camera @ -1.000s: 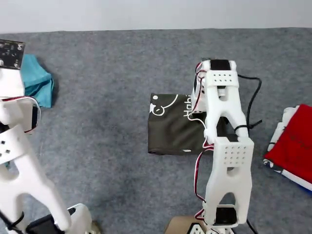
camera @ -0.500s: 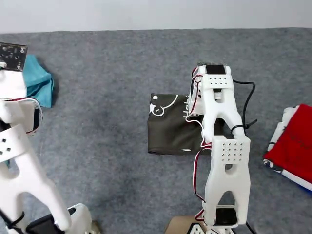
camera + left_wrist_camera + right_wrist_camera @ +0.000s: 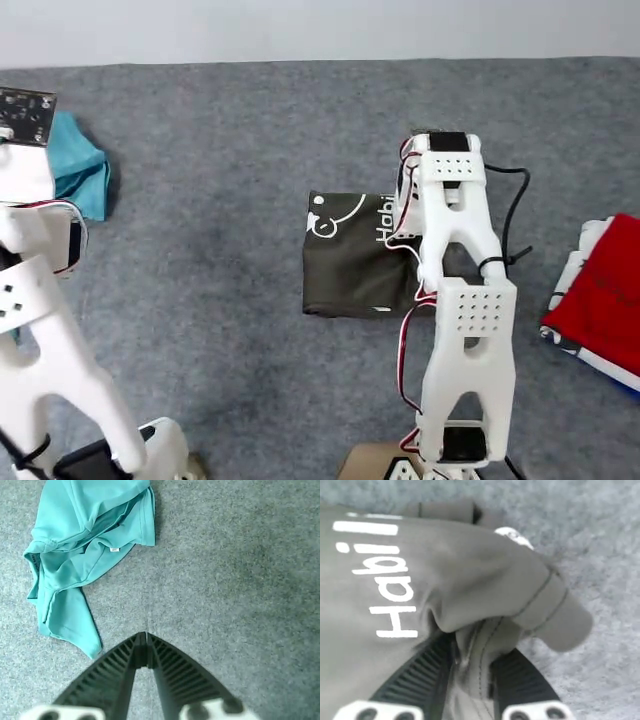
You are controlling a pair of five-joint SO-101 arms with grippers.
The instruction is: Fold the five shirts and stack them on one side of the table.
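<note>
- Clock set from the high view: 12 is the far edge of the worktop [image 3: 220,140], and 6 is the edge where the arm bases stand.
- The worktop has a grey, felt-like surface from edge to edge.
- The dark shirt [image 3: 350,255] lies mid-worktop, folded to a rough rectangle. White print faces up along its 12 o'clock half. Its 3 o'clock side is hidden under the right arm [image 3: 465,330].
- The right arm runs from its base at 6 straight toward 12, with its wrist over the shirt's 3 o'clock side.
- The right fingers [image 3: 445,655] are clenched on a bunched fold of the dark shirt. In the wrist view, cloth is pinched between the two ribbed pads. A rolled hem or cuff lies just past them, and the white lettering is close beside.
- The teal shirt [image 3: 82,170] is at about 10 o'clock, well apart from the dark shirt. It is crumpled and not folded. From the left wrist it looks sprawled, with one part trailing out and a small white tag showing.
- The left arm [image 3: 45,340] stands along the 9 o'clock edge, with its wrist just beside the teal shirt.
- The left fingers [image 3: 142,650] are pressed together tip to tip with nothing between them. They sit over bare worktop near the teal shirt's trailing part.
- The red shirt [image 3: 605,290] is at the 3 o'clock edge, lying flat on top of a pile and partly cut off by the edge of the view.
- White cloth [image 3: 575,262] pokes out beneath the red shirt on its 9 o'clock side, and a blue strip shows at its 6 o'clock corner.
</note>
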